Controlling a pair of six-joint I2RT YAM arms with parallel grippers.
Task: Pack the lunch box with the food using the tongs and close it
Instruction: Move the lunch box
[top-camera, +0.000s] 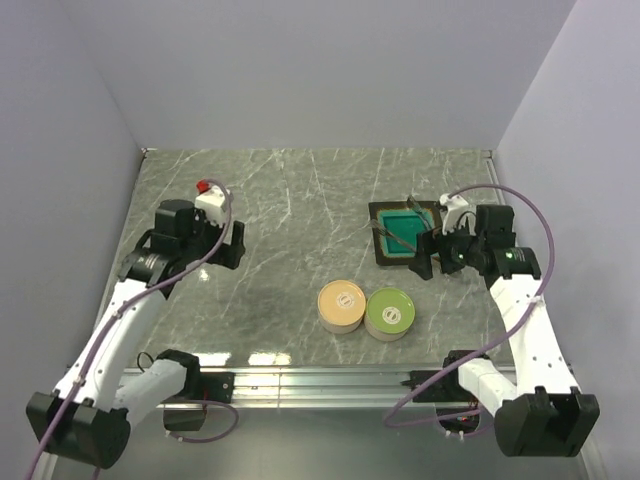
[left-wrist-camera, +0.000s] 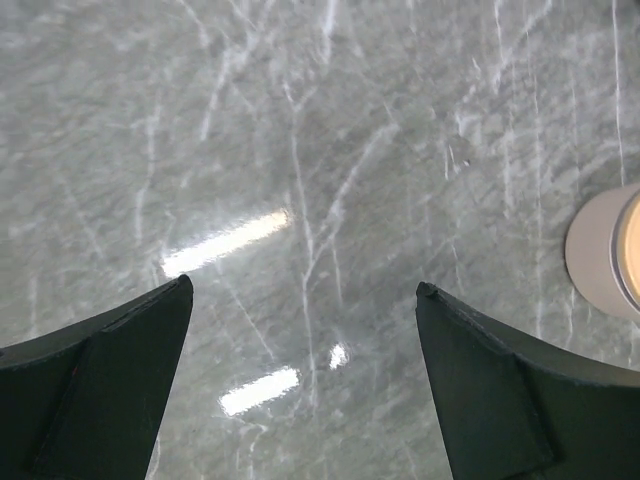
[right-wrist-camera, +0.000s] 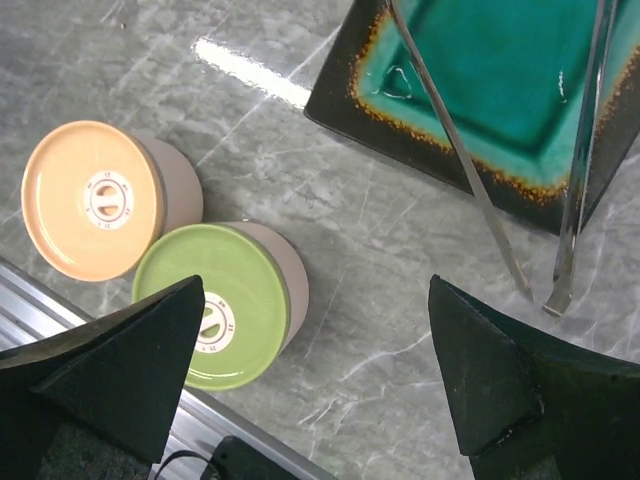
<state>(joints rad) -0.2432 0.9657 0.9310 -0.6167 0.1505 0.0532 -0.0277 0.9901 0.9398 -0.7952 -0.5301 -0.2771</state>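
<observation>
- My right tool (right-wrist-camera: 315, 290) is spread wide and holds nothing; it hangs over the counter (top-camera: 300, 220) just short of the tongs (right-wrist-camera: 459, 150).
- From my right wrist, the tongs lie at 1 o'clock. Their two thin arms cross the near rim of the teal tray (right-wrist-camera: 335, 95) and both near ends rest on the counter, while the far ends lie apart, out of that view.
- The orange-lidded tin (right-wrist-camera: 92, 200) and green-lidded tin (right-wrist-camera: 215, 300) sit touching at 9 o'clock, lids on — I take them for the lunch box.
- I see no food in any view.
- My left tool (left-wrist-camera: 305, 288) is also wide open and empty, over bare counter well off at 9 o'clock.
- I expect the tongs to be light, springy and slick — polished metal that could skate or twist.
- I would grip across both arms where they bridge the rim, since there is room beneath them there.
</observation>
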